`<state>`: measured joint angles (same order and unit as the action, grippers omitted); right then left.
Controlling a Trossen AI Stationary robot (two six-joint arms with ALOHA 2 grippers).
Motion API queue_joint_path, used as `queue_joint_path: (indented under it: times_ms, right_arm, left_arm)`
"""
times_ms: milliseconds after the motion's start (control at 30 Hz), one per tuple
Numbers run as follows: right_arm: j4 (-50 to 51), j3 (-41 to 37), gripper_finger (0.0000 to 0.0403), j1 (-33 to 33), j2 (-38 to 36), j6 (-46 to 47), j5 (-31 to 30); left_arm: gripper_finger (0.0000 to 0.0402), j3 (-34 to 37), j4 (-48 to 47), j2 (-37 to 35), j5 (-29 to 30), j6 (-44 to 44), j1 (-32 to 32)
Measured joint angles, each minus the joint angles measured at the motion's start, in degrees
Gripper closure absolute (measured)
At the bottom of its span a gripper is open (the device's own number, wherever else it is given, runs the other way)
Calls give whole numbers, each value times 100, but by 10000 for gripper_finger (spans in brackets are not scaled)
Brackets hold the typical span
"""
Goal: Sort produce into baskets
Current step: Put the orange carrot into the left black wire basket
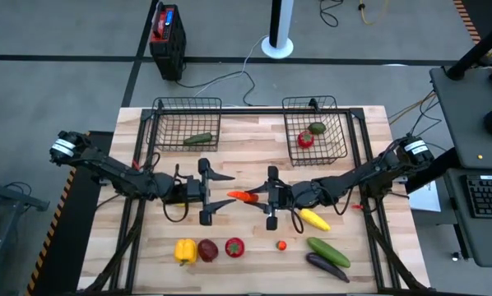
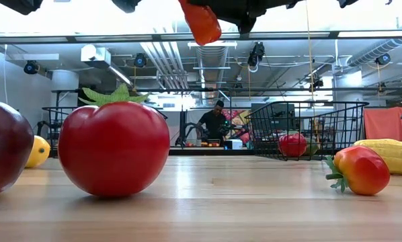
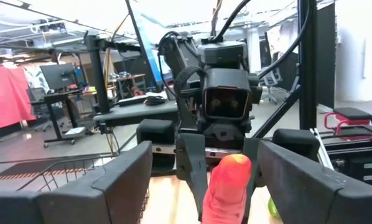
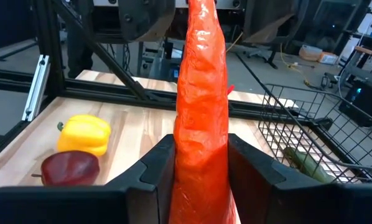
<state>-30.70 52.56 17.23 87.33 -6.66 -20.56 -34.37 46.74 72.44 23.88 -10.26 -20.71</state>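
My right gripper (image 1: 256, 196) is shut on an orange-red carrot (image 1: 241, 196) above the table's middle; the carrot also shows in the right wrist view (image 4: 201, 106) and at the top of the low view (image 2: 202, 21). My left gripper (image 1: 226, 191) is open and faces it. Its fingers stand on either side of the carrot's free tip (image 3: 228, 180) without touching it. The left basket (image 1: 165, 131) holds a green cucumber (image 1: 198, 139). The right basket (image 1: 338, 131) holds a red tomato (image 1: 305, 139) and a green piece (image 1: 317, 127). My right gripper pinches the carrot's sides (image 4: 198, 168) between its two fingers (image 4: 158, 165). The fingers come level from the table's right and lie along the carrot. The carrot sticks out ahead of the fingers toward my left gripper, lifted clear of the table.
Near the front edge lie a yellow pepper (image 1: 185, 250), a dark red fruit (image 1: 207, 250), a red tomato (image 1: 234, 246), a small orange-red piece (image 1: 282, 244), a yellow piece (image 1: 314, 219), a green cucumber (image 1: 327, 251) and a purple eggplant (image 1: 327, 265). A red-and-black box (image 1: 167, 41) stands beyond the table.
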Motion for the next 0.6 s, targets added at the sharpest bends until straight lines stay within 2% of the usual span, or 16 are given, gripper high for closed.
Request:
queue_joint_path:
  times_ms: [600]
  right_arm:
    - [15, 0, 280, 0, 0, 0, -42]
  left_arm:
    - [213, 0, -148, 2, -55, 22, 48]
